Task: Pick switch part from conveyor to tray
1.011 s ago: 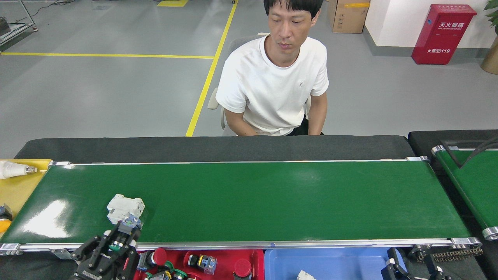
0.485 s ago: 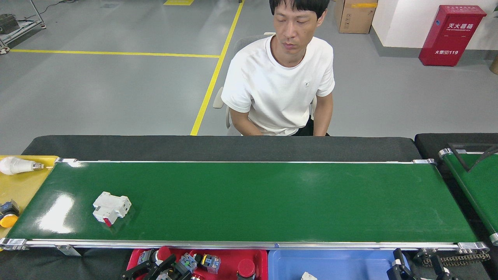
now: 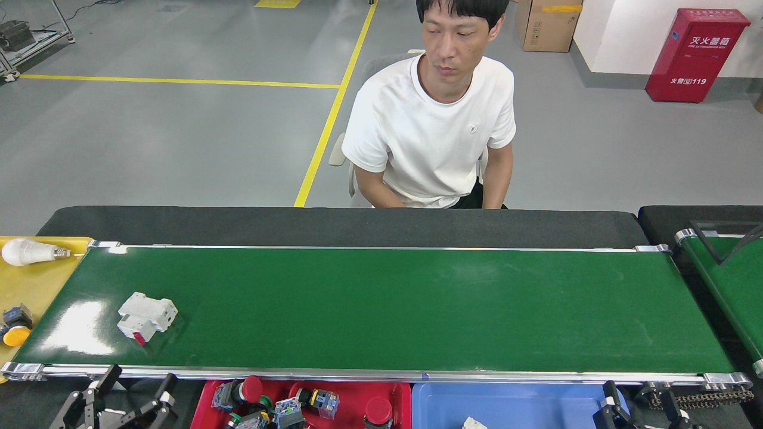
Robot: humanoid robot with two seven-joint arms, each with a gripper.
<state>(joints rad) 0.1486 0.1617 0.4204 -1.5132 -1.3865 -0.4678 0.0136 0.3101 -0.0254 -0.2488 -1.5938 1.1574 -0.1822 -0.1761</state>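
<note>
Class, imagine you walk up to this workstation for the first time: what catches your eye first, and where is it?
The long green conveyor fills the middle, bare except for one white switch part near its left end. A person in a white T-shirt sits facing it from behind. At the near edge, a red tray holds colourful push buttons, with the left pincer open beside it.

white switch part (image 3: pixel 146 315), left on conveyor (image 3: pixel 381 310)

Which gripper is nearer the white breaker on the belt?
Left. The left gripper sits just below the white breaker, off the conveyor near edge; the right gripper is far across at the lower right.
</note>
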